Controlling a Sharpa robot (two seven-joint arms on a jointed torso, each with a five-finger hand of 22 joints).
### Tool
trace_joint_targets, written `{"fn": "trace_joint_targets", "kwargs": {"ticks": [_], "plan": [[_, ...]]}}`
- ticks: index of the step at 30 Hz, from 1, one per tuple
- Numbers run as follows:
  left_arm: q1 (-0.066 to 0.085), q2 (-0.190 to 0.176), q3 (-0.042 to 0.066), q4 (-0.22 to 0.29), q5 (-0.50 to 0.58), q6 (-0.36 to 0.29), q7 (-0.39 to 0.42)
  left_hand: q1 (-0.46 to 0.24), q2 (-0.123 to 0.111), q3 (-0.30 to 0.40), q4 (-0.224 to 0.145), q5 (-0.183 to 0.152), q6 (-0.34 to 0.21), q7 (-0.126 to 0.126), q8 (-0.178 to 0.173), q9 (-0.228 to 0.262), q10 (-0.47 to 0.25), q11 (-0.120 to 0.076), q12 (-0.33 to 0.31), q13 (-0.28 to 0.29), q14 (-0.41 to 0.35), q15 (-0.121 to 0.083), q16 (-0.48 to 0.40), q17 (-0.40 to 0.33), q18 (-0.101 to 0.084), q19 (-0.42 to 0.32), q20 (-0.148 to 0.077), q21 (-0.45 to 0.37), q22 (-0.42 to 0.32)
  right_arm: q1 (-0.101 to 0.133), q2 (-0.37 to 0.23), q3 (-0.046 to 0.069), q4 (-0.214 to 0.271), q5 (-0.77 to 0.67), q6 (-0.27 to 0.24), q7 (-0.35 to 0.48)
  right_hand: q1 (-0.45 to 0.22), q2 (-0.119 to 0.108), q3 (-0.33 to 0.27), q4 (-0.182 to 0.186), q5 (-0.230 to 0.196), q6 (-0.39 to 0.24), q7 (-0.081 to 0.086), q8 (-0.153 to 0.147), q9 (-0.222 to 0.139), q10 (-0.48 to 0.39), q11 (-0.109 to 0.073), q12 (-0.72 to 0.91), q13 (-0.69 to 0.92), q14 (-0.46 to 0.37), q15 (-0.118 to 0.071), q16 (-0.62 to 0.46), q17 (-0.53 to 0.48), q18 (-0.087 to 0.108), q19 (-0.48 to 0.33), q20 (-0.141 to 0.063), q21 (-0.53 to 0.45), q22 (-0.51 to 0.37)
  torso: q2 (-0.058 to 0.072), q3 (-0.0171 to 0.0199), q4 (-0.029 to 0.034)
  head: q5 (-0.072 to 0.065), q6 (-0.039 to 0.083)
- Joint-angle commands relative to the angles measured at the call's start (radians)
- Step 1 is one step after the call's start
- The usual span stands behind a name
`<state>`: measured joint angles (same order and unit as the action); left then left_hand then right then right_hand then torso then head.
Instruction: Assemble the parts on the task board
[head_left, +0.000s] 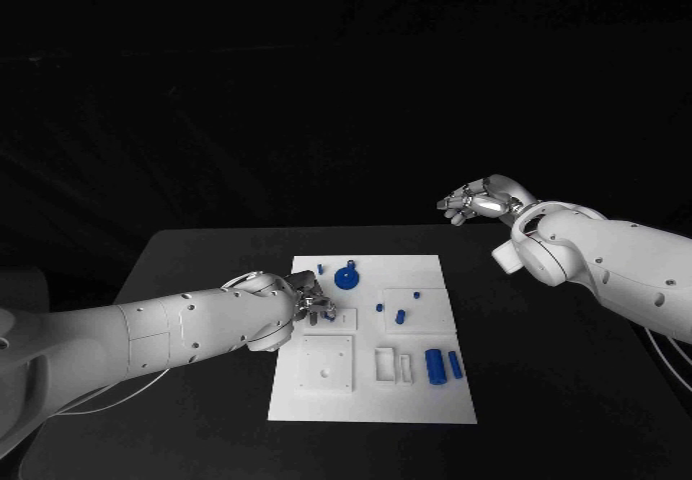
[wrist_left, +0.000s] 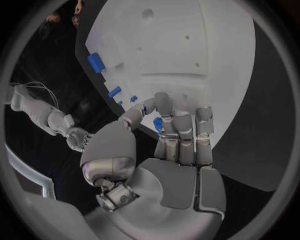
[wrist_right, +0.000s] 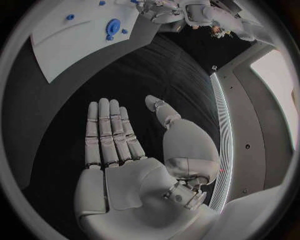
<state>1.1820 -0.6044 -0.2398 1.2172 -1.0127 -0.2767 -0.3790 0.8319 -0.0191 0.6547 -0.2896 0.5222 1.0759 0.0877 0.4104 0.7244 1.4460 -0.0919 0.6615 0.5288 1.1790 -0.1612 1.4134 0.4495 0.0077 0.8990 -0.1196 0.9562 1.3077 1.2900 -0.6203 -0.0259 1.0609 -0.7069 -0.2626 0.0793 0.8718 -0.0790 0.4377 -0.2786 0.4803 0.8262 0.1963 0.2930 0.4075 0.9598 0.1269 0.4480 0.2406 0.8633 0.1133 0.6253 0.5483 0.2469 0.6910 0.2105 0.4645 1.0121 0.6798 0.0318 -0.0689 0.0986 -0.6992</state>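
I judge the assembly barely begun: my left hand (head_left: 306, 303) pinches one small blue part (wrist_left: 158, 123) over the task board's (head_left: 433, 400) left edge, my right hand (head_left: 476, 200) hangs wide and empty beyond the desk's (head_left: 202, 260) far right, and the other parts (head_left: 443, 364) lie loose.

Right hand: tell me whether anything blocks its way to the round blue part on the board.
Nothing visible does. The right hand hangs open off the task board; bare black table lies between it and the round blue part.
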Motion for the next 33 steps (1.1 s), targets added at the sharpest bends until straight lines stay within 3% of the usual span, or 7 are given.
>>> {"fn": "trace_joint_targets", "kwargs": {"ticks": [1,13,19,33], "plan": [[-0.001,0.002,0.001,0.001,0.001,-0.007,0.013,0.003,0.012,0.006,0.001,0.005,0.164,-0.101,0.032,0.109,-0.002,-0.007,0.004,0.001,0.014,-0.030,0.004,-0.002,-0.001,0.006,-0.143,0.007,0.021,0.000,0.001,0.000,0.001,-0.008,0.013,0.009,0.008,0.001,0.000,0.006,0.007,-0.004,0.000,0.005,-0.002,0.009,0.001,-0.002,-0.002,-0.005,0.001,-0.005,-0.001,0.001,-0.006,0.003,-0.003,0.002,0.000,0.0001,-0.0001,0.000,0.000],[-0.001,0.010,0.001,-0.010,0.001,0.016,0.011,0.002,0.012,0.006,0.001,0.004,0.163,-0.100,0.032,0.109,-0.003,-0.007,0.005,0.001,0.014,-0.030,0.004,-0.002,-0.001,0.006,-0.143,0.008,0.021,0.000,0.002,0.000,0.001,-0.008,0.014,0.008,0.009,0.001,0.000,0.006,0.011,-0.003,0.000,0.005,-0.002,0.009,0.001,-0.001,-0.005,-0.005,0.001,-0.005,-0.002,0.002,-0.007,0.003,-0.003,0.002,0.000,0.0004,-0.0002,0.001,-0.001],[-0.016,0.015,0.001,-0.020,0.001,0.016,0.011,0.002,0.012,0.006,0.001,0.004,0.162,-0.100,0.032,0.109,-0.003,-0.007,0.005,0.001,0.014,-0.031,0.005,-0.002,-0.001,0.006,-0.143,0.008,0.021,0.000,0.002,0.000,0.000,-0.008,0.014,0.009,0.009,0.002,0.000,0.006,0.012,-0.003,0.000,0.005,-0.002,0.009,0.001,-0.001,-0.006,-0.005,0.001,-0.005,-0.003,0.002,-0.007,0.003,-0.003,0.003,0.001,-0.0005,-0.0018,-0.002,-0.003],[-0.018,0.011,0.001,-0.024,0.000,0.021,0.010,0.002,0.012,0.007,0.001,0.003,0.162,-0.100,0.033,0.110,-0.004,-0.007,0.006,0.001,0.014,-0.031,0.005,-0.003,-0.001,0.006,-0.144,0.009,0.021,0.000,0.001,0.000,0.000,-0.008,0.015,0.008,0.009,0.002,0.001,0.006,0.013,-0.003,0.000,0.005,-0.003,0.009,0.002,-0.001,-0.008,-0.005,0.001,-0.004,-0.003,0.002,-0.007,0.004,-0.003,0.003,0.000,-0.0001,0.0007,-0.004,-0.007]]}}
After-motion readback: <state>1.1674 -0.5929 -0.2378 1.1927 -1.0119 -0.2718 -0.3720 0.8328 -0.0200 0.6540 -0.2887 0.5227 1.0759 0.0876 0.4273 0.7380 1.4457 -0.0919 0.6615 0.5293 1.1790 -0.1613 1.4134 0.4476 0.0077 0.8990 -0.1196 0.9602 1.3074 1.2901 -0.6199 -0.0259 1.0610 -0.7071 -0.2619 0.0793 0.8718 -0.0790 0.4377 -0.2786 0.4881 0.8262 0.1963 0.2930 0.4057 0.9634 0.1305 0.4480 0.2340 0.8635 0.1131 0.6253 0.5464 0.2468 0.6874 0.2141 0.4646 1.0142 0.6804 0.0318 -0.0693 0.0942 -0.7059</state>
